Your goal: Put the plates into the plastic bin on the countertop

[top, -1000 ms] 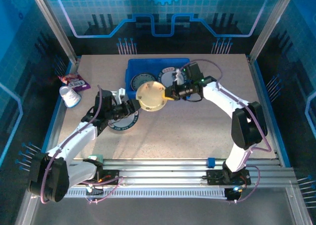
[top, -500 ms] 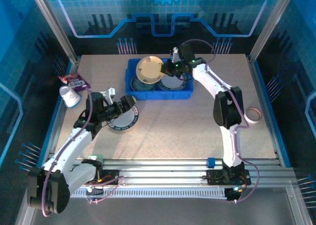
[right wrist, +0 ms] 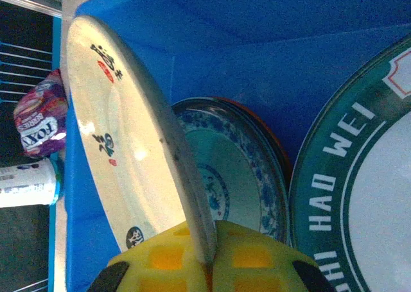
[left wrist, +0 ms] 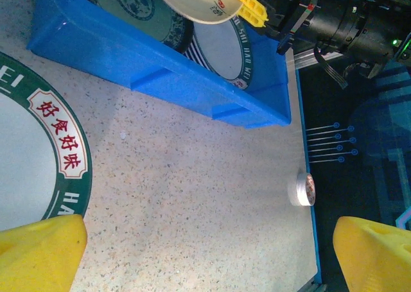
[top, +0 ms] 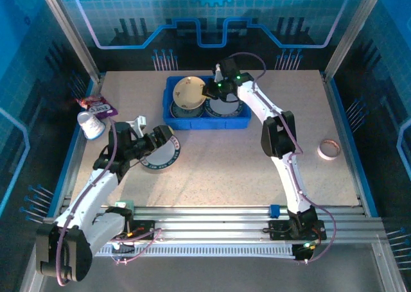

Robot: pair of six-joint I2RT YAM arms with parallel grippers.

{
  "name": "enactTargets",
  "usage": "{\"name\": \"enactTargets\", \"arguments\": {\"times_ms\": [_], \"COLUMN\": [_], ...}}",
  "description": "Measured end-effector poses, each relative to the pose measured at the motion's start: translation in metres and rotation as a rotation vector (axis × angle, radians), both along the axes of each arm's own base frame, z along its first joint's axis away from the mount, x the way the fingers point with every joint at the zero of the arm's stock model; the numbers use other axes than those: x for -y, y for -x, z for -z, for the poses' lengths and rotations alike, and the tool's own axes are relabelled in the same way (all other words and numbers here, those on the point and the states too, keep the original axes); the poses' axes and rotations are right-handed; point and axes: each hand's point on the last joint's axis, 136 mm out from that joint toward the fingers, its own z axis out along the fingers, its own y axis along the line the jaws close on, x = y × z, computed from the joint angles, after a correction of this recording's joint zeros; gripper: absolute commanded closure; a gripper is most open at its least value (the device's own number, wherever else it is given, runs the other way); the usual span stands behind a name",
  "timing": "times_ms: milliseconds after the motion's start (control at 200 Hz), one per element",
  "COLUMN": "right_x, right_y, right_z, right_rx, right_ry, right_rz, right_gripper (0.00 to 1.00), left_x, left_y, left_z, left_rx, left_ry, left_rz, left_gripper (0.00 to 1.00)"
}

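My right gripper (top: 209, 90) is shut on the rim of a cream plate (top: 190, 92), holding it tilted over the left half of the blue plastic bin (top: 209, 121). In the right wrist view the cream plate (right wrist: 122, 144) stands on edge in the gripper (right wrist: 209, 257), above a teal-patterned plate (right wrist: 234, 176) with an orange rim under it. A white plate with a green lettered rim (right wrist: 366, 196) lies beside it in the bin. My left gripper (top: 166, 137) (left wrist: 205, 253) is open over the countertop (left wrist: 192, 176), next to another green-rimmed white plate (top: 162, 158) (left wrist: 32, 151).
A white cup (top: 91, 125) lies on its side at the left edge, with a purple snack packet (top: 96, 104) behind it. A roll of tape (top: 329, 149) (left wrist: 303, 189) sits near the right edge. Blue borders and metal rails frame the countertop.
The right arm has carried the cream plate from the middle of the table to above the bin's left half and lowered it. The left gripper drew back slightly to the left.
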Motion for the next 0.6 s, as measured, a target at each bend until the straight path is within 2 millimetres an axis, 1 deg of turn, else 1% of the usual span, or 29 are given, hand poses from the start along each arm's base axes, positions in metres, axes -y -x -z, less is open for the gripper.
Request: {"name": "enactTargets", "arguments": {"times_ms": [285,360,415,450,550,595], "right_x": [-0.001,-0.003,-0.004,-0.005,-0.006,-0.006], "right_y": [0.004,0.004,0.005,0.006,0.007,0.007], "right_z": [0.026,0.031,0.033,0.034,0.031,0.029], "right_rx": [-0.057,-0.063,-0.067,-0.068,-0.059,-0.051], "right_ry": [0.025,0.030,0.034,0.037,0.046,0.052], "right_rz": [-0.004,-0.009,-0.015,-0.019,-0.031,-0.030], "right_gripper": [1.00,0.95,0.88,0.85,0.75,0.72], "left_x": [-0.002,-0.002,-0.002,-0.002,-0.002,-0.002], "left_y": [-0.002,-0.002,-0.002,-0.002,-0.002,-0.002], "left_z": [0.007,0.007,0.007,0.007,0.009,0.010], "left_rx": [-0.023,-0.023,-0.022,-0.022,-0.026,-0.030], "left_ry": [-0.005,-0.006,-0.007,-0.008,-0.008,-0.009], "left_rz": [-0.005,-0.005,-0.004,-0.004,-0.004,-0.004], "left_gripper": [0.01,0.01,0.01,0.01,0.01,0.01]}}
